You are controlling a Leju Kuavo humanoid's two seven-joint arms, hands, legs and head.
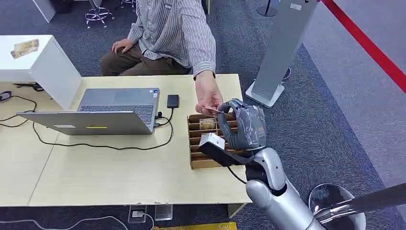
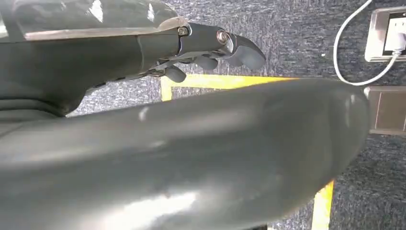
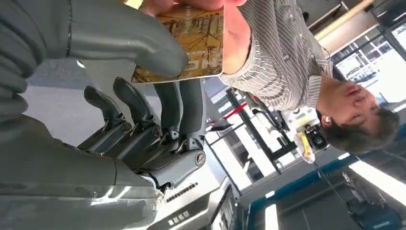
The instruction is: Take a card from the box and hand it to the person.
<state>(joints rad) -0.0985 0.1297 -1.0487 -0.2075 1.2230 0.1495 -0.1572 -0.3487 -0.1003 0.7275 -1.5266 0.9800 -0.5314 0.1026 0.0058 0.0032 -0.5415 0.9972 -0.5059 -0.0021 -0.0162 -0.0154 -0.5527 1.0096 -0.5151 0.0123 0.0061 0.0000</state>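
While the card (image 3: 191,45) is pinched between the thumb and fingers (image 3: 179,108) of the right hand (image 1: 242,125) above the box (image 1: 203,165) on the worktop (image 1: 119,172), its free edge is gripped by the person's hand (image 1: 208,98), so transfer is judged imminent. The left hand (image 2: 210,45) is empty.

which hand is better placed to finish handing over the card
Right. The right hand already pinches the card, and the person's hand touches it. The left hand hangs near the floor.
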